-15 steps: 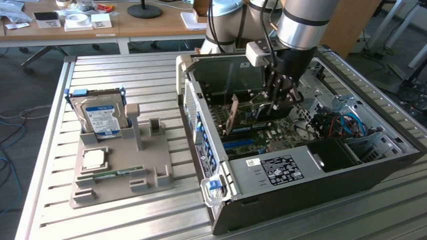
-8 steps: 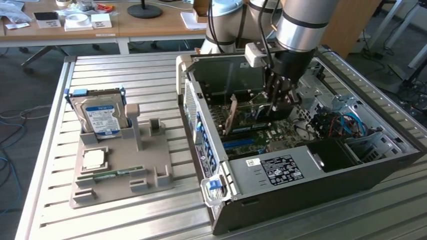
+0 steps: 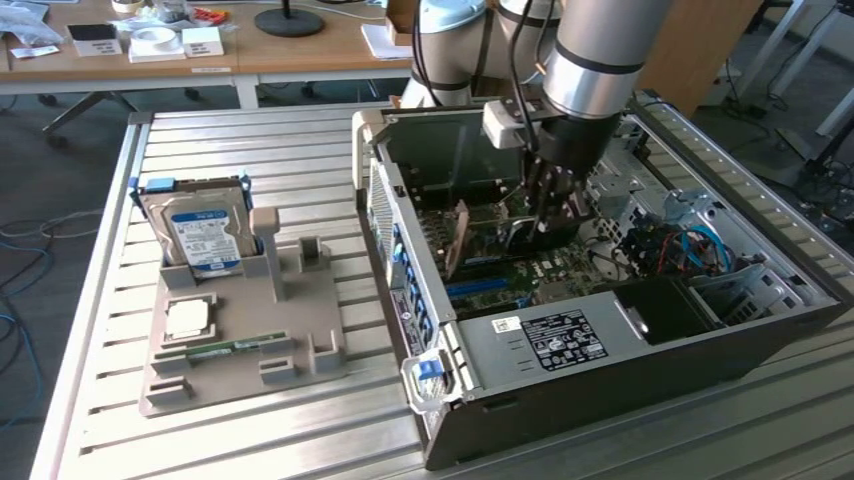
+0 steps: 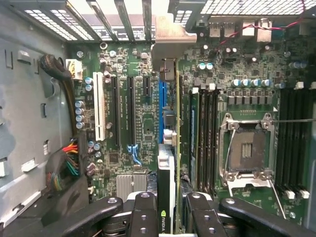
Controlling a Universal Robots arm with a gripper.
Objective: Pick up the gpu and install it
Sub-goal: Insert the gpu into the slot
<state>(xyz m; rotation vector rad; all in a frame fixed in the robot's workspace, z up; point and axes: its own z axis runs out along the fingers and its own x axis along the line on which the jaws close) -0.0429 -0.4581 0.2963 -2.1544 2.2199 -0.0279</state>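
Gripper pinched the gpu between its fingers, low inside the open case. Gpu stood on edge over the motherboard, lined along the blue slot; couldn't tell if seated. Hard drive sat in the tray outside, well apart.
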